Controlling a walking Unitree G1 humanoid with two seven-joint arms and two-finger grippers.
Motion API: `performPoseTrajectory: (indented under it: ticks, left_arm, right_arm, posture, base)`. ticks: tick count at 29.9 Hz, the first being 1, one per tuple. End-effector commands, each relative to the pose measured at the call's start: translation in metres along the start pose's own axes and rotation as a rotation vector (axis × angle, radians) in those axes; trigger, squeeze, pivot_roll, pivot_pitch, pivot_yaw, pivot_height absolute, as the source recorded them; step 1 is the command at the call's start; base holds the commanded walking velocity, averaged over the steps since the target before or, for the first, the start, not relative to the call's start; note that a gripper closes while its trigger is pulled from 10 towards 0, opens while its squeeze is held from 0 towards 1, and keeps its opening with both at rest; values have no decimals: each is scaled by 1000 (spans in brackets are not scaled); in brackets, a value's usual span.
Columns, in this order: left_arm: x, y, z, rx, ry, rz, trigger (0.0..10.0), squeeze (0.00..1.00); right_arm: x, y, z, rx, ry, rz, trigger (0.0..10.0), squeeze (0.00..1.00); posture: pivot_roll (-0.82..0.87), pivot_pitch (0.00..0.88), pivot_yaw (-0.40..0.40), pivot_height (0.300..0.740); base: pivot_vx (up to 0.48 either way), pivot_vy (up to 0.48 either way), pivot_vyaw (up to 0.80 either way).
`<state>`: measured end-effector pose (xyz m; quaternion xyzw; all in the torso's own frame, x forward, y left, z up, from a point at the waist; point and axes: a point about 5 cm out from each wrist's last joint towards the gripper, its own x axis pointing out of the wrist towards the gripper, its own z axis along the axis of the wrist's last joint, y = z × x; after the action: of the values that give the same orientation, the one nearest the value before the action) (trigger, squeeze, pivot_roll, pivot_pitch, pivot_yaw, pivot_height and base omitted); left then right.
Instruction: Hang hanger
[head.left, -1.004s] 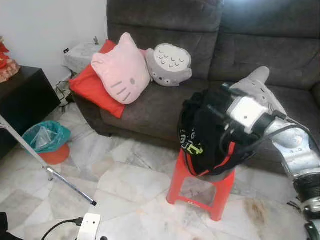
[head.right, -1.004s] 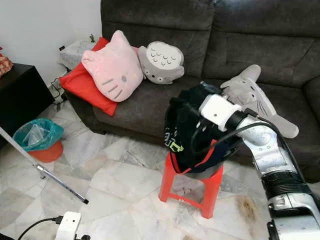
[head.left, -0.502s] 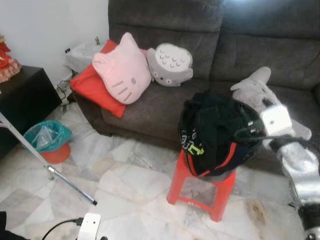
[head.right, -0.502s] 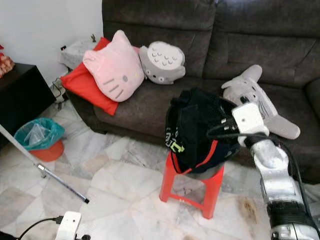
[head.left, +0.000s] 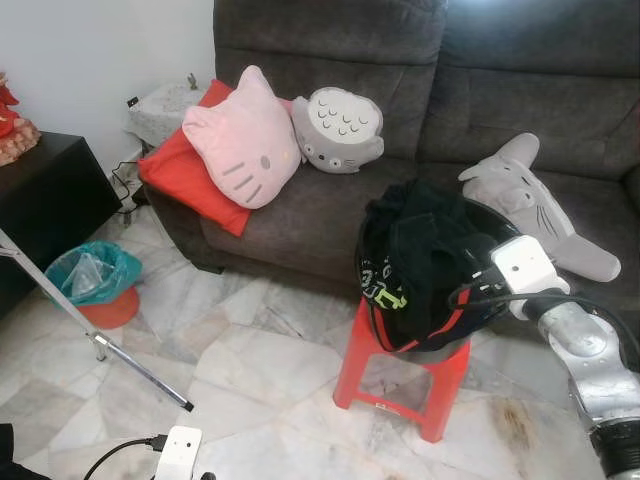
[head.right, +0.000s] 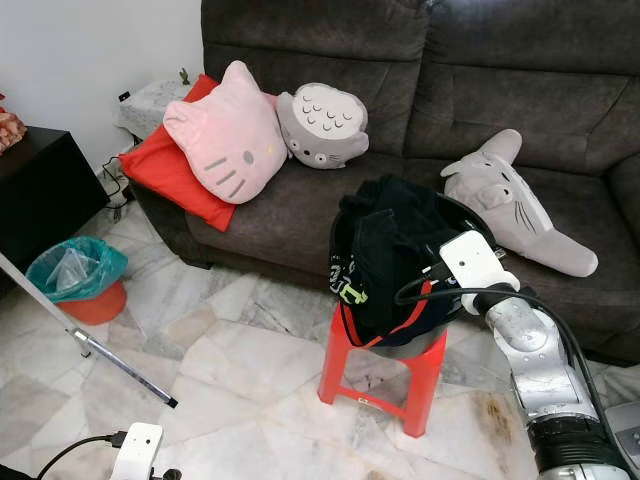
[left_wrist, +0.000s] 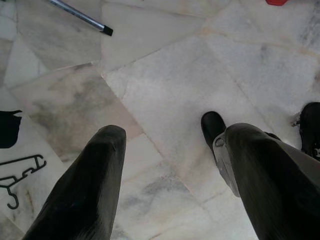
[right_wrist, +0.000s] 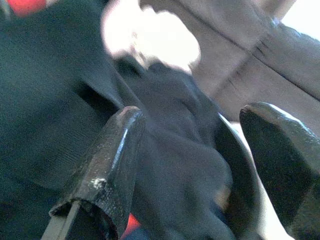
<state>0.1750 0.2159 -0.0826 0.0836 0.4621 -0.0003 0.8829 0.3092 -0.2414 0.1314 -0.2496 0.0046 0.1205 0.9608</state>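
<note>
A black hanger lies flat on the marble floor next to a scrap of black cloth. My left gripper hangs open above the floor tiles, apart from the hanger. A pile of black clothes with red trim fills a dark basin on a red plastic stool. My right arm reaches to the pile's right side. In the right wrist view my right gripper is open, its fingers spread wide just in front of the black fabric.
A slanted metal pole with a black tip crosses the floor at left. A teal bin stands by a black cabinet. The grey sofa carries pink, red and grey cushions and a plush shark.
My right arm has drawn back from above the clothes pile to its right side and dropped lower. The pile and the stool have stayed put.
</note>
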Motion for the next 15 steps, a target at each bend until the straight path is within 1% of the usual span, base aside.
performPoseTrajectory:
  ticks: [1, 2, 3, 4, 6, 7, 8, 9, 10, 11, 15]
  left_arm:
    - [-1, 2, -2, -15, 2, 8, 10000, 0]
    - [-1, 2, -2, -15, 1, 8, 10000, 0]
    - [-1, 2, -2, -16, 1, 8, 10000, 0]
    - [-1, 2, -2, -16, 1, 8, 10000, 0]
    - [-1, 2, -2, -18, 0, 8, 10000, 0]
    - [-1, 2, -2, -19, -1, 7, 10000, 0]
    - [-1, 2, -2, -19, -1, 7, 10000, 0]
    - [-1, 2, -2, -19, -1, 7, 10000, 0]
    - [-1, 3, -2, -16, -1, 7, 10000, 0]
    - [-1, 3, -2, -15, -2, 7, 10000, 0]
    - [-1, 3, -1, -5, -6, 5, 10000, 0]
  right_arm:
    - [-3, -2, 17, 74, -133, -66, 10000, 0]
    - [-5, -2, 20, 93, -157, -103, 10000, 0]
    - [-12, 3, 24, 137, -201, -147, 10000, 0]
    - [-12, 3, 24, 137, -201, -147, 10000, 0]
    - [-21, 12, 24, 169, -224, -149, 10000, 0]
    - [-28, 19, 22, 198, -229, -163, 10000, 0]
    - [-34, 26, 19, 225, -224, -168, 10000, 0]
    - [-34, 26, 19, 225, -224, -168, 10000, 0]
    - [-42, 39, 14, 244, -205, -157, 10000, 0]
    - [-45, 46, 12, 267, -195, -154, 10000, 0]
    - [-49, 66, 11, 310, -182, -136, 10000, 0]
  posture:
    - [-106, 0, 52, 736]
    - [-105, 0, 48, 736]
    - [-101, 0, 47, 736]
    - [-101, 0, 47, 736]
    - [-102, 0, 45, 736]
    - [-104, 0, 45, 736]
    - [-107, 0, 46, 736]
    - [-107, 0, 46, 736]
    - [-112, 0, 47, 736]
    - [-113, 0, 48, 736]
    - [-115, 0, 49, 736]
  base:
    - [0, 0, 0]
    - [0, 0, 0]
    - [0, 0, 0]
    - [0, 0, 0]
    - [0, 0, 0]
    - [0, 0, 0]
    - [0, 0, 0]
    - [0, 0, 0]
    - [0, 0, 0]
    - [0, 0, 0]
    - [0, 0, 0]
